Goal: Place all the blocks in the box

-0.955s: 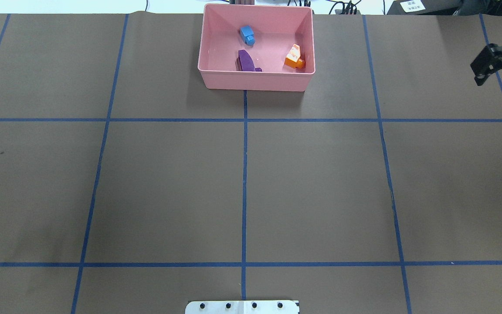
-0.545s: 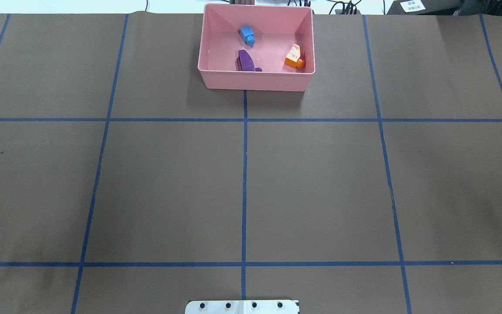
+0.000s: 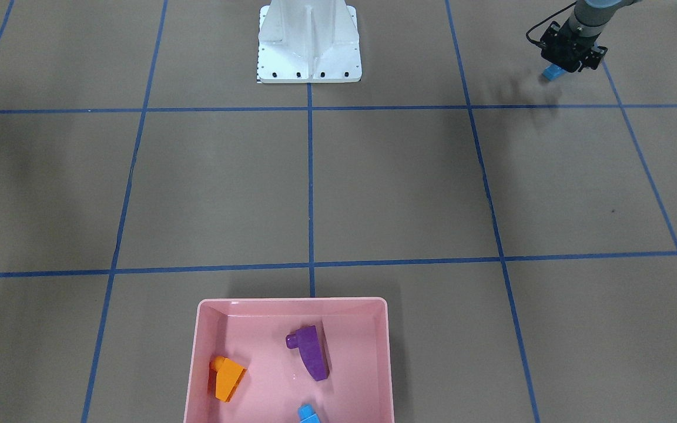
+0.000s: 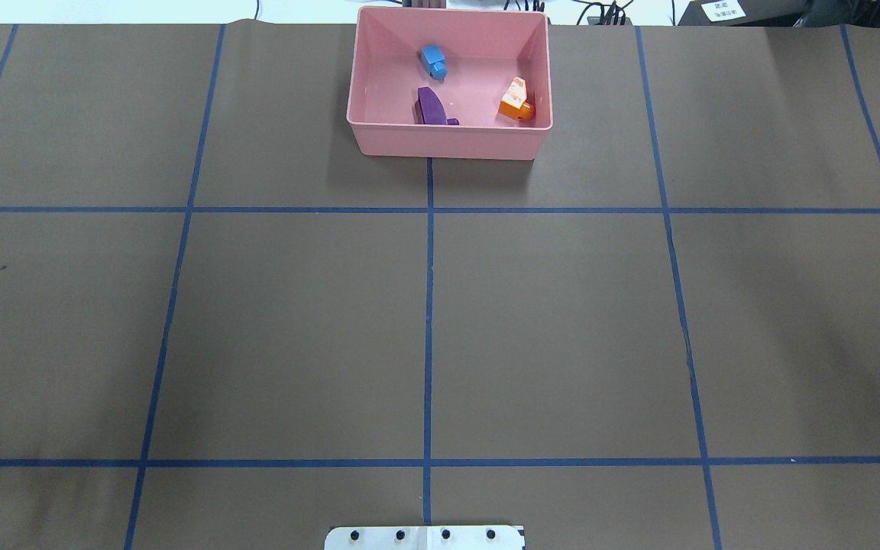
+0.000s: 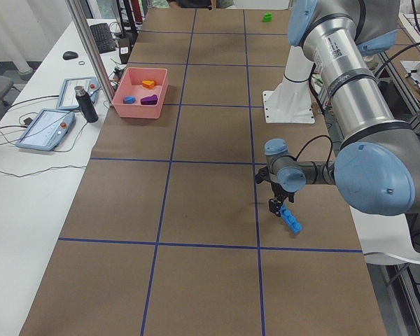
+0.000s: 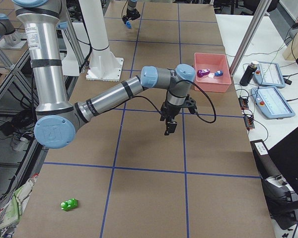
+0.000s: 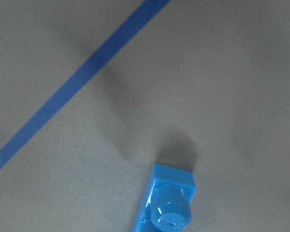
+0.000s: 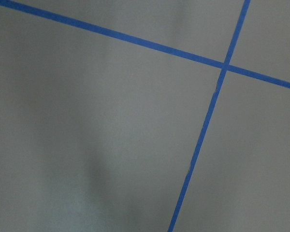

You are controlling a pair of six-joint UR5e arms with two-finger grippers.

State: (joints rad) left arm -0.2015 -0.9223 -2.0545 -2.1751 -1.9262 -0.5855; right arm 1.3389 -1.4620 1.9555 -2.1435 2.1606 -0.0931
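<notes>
The pink box sits midway along the far edge of the bench. In it are the purple sloped block, the orange sloped block and the small light-blue block. The long light-blue block is near the robot-side edge toward the left end, right at the tips of the left gripper (gripped or not, I cannot tell). The green block lies by the robot-side corner at the right end. The right gripper hangs above the bench's right half, and it is wide open.
</notes>
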